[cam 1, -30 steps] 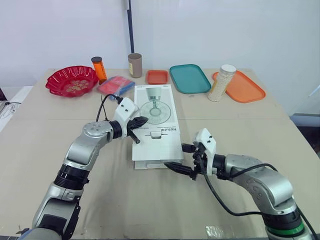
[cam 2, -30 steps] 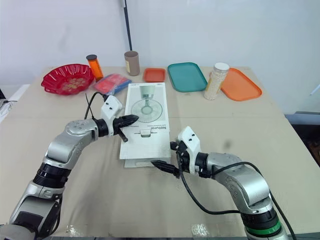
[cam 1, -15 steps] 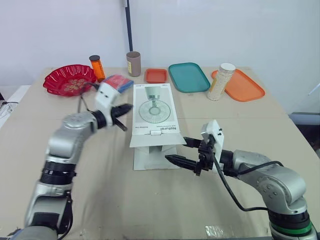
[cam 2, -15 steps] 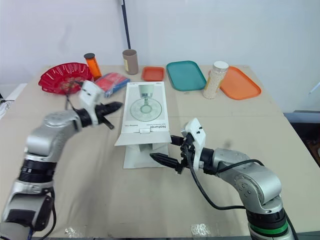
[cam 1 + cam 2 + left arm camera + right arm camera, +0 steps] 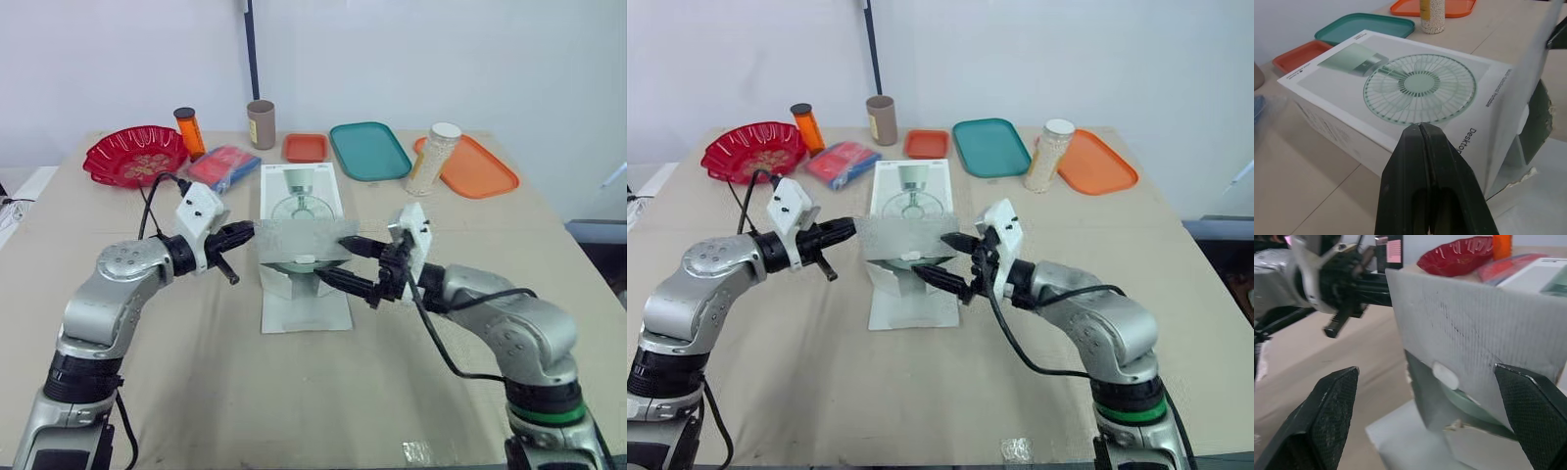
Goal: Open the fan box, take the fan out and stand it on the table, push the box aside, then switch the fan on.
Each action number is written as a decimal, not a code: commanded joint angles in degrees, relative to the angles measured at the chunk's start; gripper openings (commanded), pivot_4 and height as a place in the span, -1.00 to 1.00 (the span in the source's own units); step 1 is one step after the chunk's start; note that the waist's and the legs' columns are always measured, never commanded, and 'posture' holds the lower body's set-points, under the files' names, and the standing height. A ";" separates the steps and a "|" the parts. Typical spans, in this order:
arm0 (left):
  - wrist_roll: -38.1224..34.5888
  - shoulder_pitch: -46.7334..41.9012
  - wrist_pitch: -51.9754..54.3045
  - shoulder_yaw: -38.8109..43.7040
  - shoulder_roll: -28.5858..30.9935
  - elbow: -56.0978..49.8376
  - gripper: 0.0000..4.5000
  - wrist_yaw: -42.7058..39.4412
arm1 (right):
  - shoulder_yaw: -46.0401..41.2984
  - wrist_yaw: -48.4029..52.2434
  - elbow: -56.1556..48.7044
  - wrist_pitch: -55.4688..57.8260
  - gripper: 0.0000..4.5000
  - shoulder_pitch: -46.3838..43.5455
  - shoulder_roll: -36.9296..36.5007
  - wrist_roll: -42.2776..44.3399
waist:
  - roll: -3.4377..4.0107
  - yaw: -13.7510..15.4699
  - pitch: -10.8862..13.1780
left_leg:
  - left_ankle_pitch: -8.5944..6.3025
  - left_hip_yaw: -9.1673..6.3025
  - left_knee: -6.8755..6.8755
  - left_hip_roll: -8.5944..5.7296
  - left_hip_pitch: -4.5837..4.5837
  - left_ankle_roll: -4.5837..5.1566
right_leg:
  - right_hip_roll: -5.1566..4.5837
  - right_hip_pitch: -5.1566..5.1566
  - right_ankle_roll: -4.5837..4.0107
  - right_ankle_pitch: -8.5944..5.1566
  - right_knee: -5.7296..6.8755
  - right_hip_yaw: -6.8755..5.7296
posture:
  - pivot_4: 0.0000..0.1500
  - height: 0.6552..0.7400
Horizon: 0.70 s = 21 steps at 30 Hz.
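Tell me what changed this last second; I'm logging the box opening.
The lid flap of the fan box, flat a second ago, now stands upright. The right gripper, open, rose from the box's near end to the flap's right edge. The left gripper, shut, moved left to the flap's left edge. The box base and the teal tray stayed put.

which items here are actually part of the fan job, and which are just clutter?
Job: white cardboard fan box, its raised flap, left end effector, right end effector.

Clutter: red scalloped bowl, orange bottle, brown cylindrical cup, red-and-blue packet, small orange tray, teal tray, large orange tray, white-capped jar of pale grains.
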 commanded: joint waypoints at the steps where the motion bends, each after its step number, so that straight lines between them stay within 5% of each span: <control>1: 0.22 0.61 -0.60 2.07 1.24 -1.61 -0.99 1.44 | 1.30 -2.85 4.21 -3.76 1.00 -3.47 2.36 -4.44 | 0.00 -0.13 0.00 | 0.00 0.01 0.00 0.01 0.00 0.00 | 0.00 -0.02 -0.03 0.02 0.00 0.00 | 1.00 1.00; 21: -5.67 -5.50 1.16 0.18 -3.76 -2.55 -0.99 3.89 | 4.21 -5.75 7.57 -1.41 1.00 -5.58 4.87 -9.32 | 0.00 -0.35 -0.02 | 0.03 -0.01 0.04 0.00 -0.10 0.02 | 0.00 -0.08 -0.05 0.12 0.02 -0.03 | 1.00 1.00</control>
